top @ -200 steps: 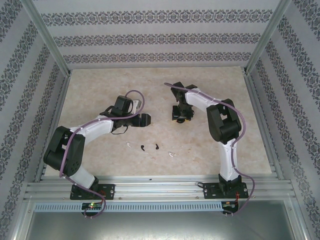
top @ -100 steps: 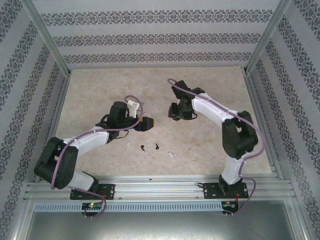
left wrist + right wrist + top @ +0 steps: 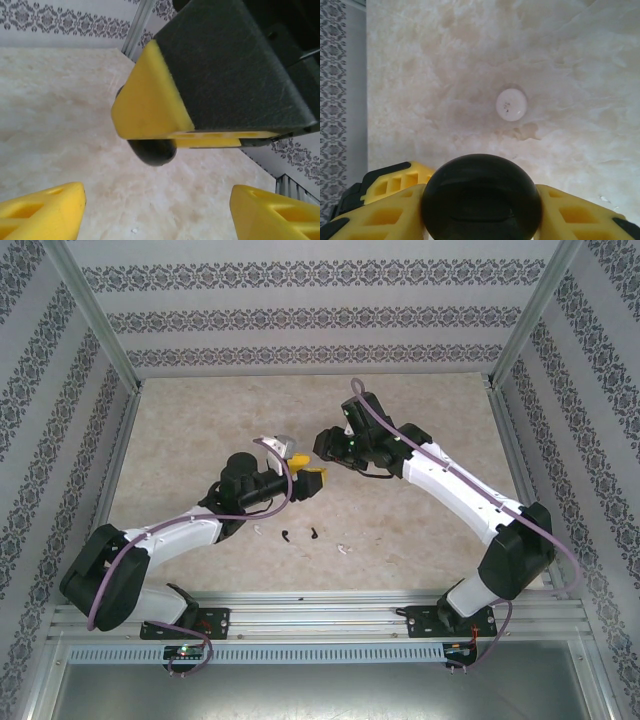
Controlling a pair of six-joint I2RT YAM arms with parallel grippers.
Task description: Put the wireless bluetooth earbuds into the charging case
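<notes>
The right tool [image 3: 322, 447] was shut on a round black charging case [image 3: 151, 152] and held it up over the middle of the bench [image 3: 420, 530]. In the right wrist view the case sat snug between the two yellow fingers [image 3: 390, 200]. The lid looked closed, though I could not tell for sure.

The left tool [image 3: 308, 480] was right next to it, pointing at the case. Its fingers [image 3: 45, 210] stood wide apart with nothing between them. It was close to the case but not touching it.

A round white case [image 3: 511, 105] lay flat on the bench, under the right tool.

The four buds lay in a loose row close to the near edge of the bench, between the two arm bases. From left to right there was the first white earbud [image 3: 258, 531], the first black earbud [image 3: 288, 535], the second black earbud [image 3: 314, 532] and the second white earbud [image 3: 343, 548]. None of them was in a case.

I think this step was getting the black case ready, with one tool holding it for the other. Next, the left tool would need to take hold of the lid gently and lift it, while the right tool kept the case steady. Only then could a bud go in.
</notes>
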